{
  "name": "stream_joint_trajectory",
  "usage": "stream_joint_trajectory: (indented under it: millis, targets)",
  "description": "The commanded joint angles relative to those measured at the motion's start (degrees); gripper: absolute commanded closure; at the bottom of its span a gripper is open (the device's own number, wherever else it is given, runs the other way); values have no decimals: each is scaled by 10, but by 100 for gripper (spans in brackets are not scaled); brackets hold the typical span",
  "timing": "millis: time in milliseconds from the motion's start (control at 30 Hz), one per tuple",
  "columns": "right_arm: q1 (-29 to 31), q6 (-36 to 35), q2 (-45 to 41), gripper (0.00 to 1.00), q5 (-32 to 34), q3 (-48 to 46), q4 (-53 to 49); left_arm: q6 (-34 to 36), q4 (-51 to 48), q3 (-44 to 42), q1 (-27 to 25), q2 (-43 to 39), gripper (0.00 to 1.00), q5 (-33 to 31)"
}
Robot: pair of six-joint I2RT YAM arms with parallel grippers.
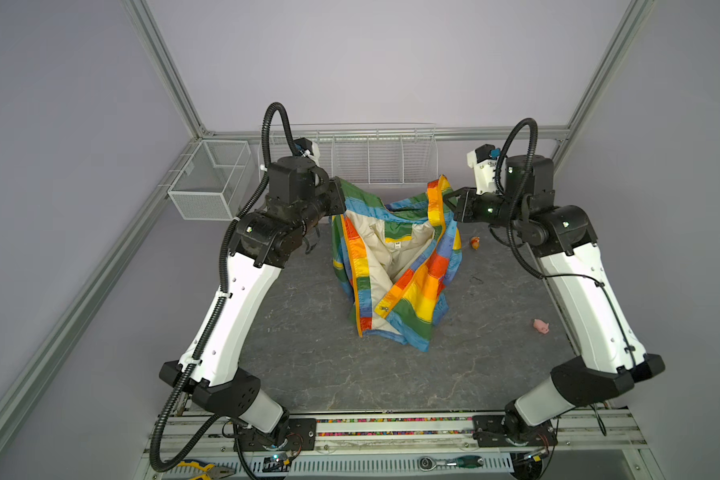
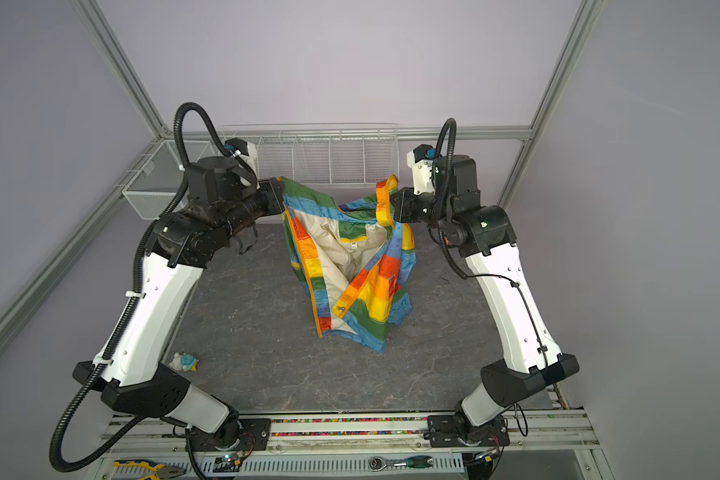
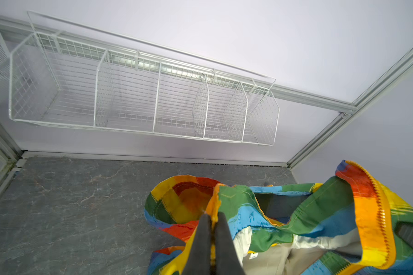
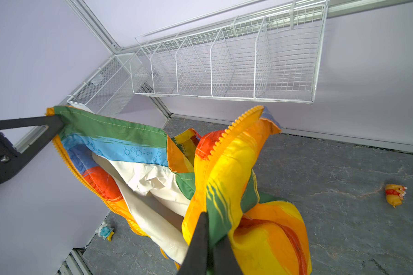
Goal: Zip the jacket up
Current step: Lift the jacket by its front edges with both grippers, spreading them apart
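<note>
Overall: the jacket [image 1: 395,266] hangs open between the two arms above the middle of the counter [image 1: 308,365], lifted at its top corners, with its blue hem down on the counter surface.
Left claw [image 1: 338,192]: closed on the top corner of the jacket's front edge on the left of both top views; in the left wrist view the dark fingers [image 3: 202,238] pinch the orange-yellow edge tight.
Right claw [image 1: 447,199]: closed on the other front panel a little below its top, so the orange tip of that panel stands up above the grip; in the right wrist view the fingers [image 4: 198,242] clamp green and yellow fabric.
Zipper: undone; the two orange-yellow strips are wide apart at the top and run down toward each other near the hem.
Zipper teeth [image 4: 236,126]: bare along the raised right-hand edge.
Zipper slider [image 1: 384,308]: a small metal piece low on the right-hand panel, near the hem.
Lining [image 1: 375,245]: cream-white, exposed between the two front edges, with a small label at the neck.
Wire rack [image 1: 371,158]: fixed on the back wall, behind the jacket.
Mesh basket [image 1: 208,183]: at the back left corner.
Orange toy [image 1: 474,242]: on the counter, just right of the jacket.
Pink toy [image 1: 541,326]: near the right arm, well apart from the jacket.
Blue-and-white toy [image 2: 186,361]: on the counter beside the left arm.
</note>
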Motion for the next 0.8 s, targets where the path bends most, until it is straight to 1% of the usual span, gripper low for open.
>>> stream_joint_trajectory:
  millis: [0, 267, 533, 767]
  targets:
    - [-4, -9, -25, 93, -37, 14, 30, 30, -36, 28, 0, -13, 100, -23]
    - [-4, 2, -60, 93, -93, 13, 52, 30, -43, 28, -7, -57, 100, -24]
    - [-4, 15, -106, 93, -142, -6, 61, 19, -54, -2, -9, -114, 100, -33]
    - [-4, 39, -143, 93, -180, -14, 85, 10, -83, 32, -10, -140, 100, -35]
